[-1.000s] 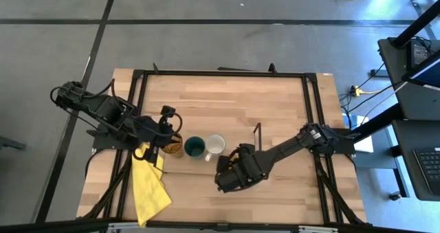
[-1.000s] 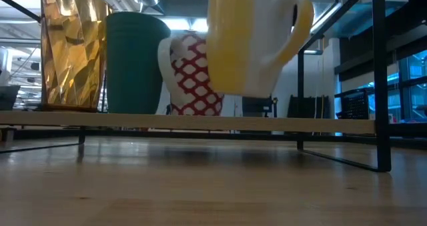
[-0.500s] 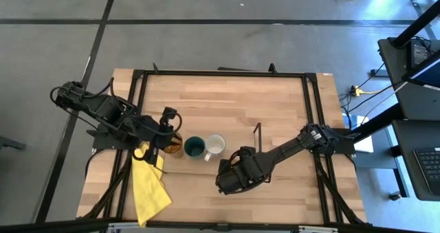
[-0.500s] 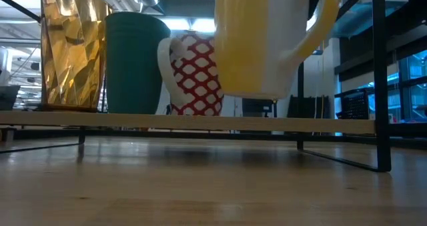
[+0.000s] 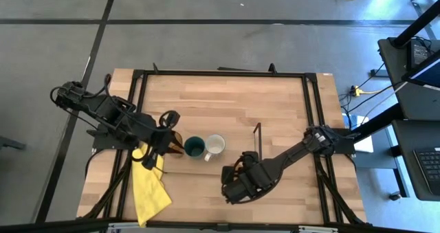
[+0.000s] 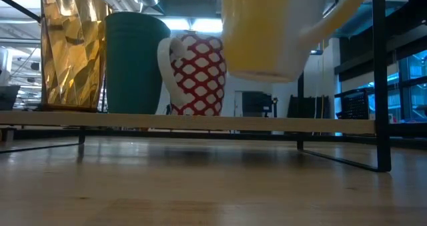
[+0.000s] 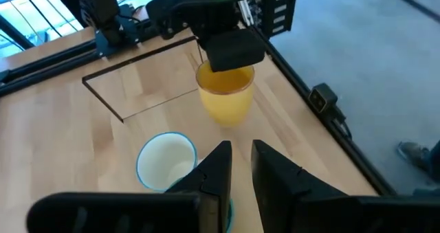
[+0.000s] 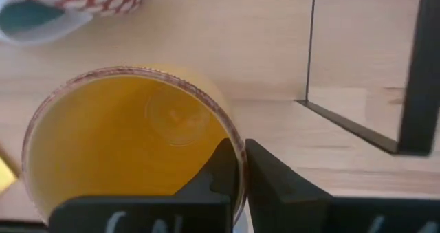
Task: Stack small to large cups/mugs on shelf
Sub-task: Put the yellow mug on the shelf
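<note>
Currently the right tool point(image 5: 237, 185) reaches in low from the desk's right side, its two fingers pinched on the rim of the orange mug point(image 6: 267, 33), one inside and one outside, holding it in the air, clear of the shelf point(image 6: 200, 122). On that board stand the amber tumbler point(image 6: 72, 49), the green cup point(image 6: 133, 63) and the white mug point(image 6: 197, 76) in a row. Bare board lies between the white mug and the wire frame point(image 6: 380, 79). The left tool point(image 5: 159, 138) hovers by the tumbler, fingers narrowly parted, holding nothing.
</note>
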